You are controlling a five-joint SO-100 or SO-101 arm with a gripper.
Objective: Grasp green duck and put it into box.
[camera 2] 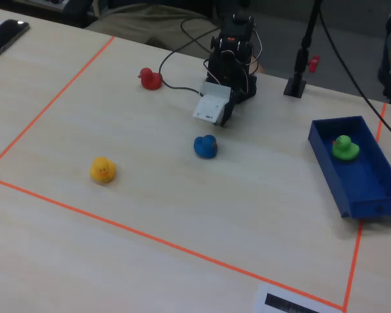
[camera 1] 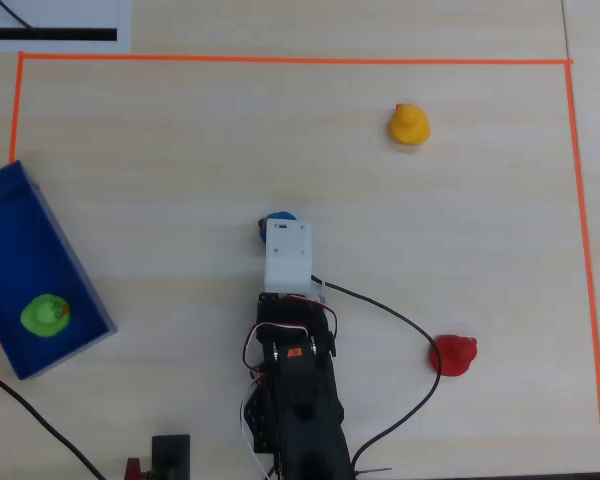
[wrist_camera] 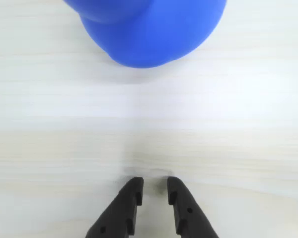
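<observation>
The green duck (camera 1: 46,315) (camera 2: 344,147) sits upright inside the blue box (camera 1: 20,250) (camera 2: 371,179), which lies at the left edge in the overhead view. The arm is folded back at the middle of the table, far from the box. In the wrist view my gripper (wrist_camera: 155,184) hovers over bare table. Its jaws stand a narrow gap apart with nothing between them. In the overhead view the white camera housing (camera 1: 288,252) hides the fingers.
A blue duck (camera 1: 280,218) (wrist_camera: 154,29) (camera 2: 206,146) sits just ahead of the gripper. A yellow duck (camera 1: 409,124) and a red duck (camera 1: 454,354) stand on the table's right side in the overhead view. Orange tape (camera 1: 300,60) frames the work area. A black cable (camera 1: 400,325) runs from the arm towards the red duck.
</observation>
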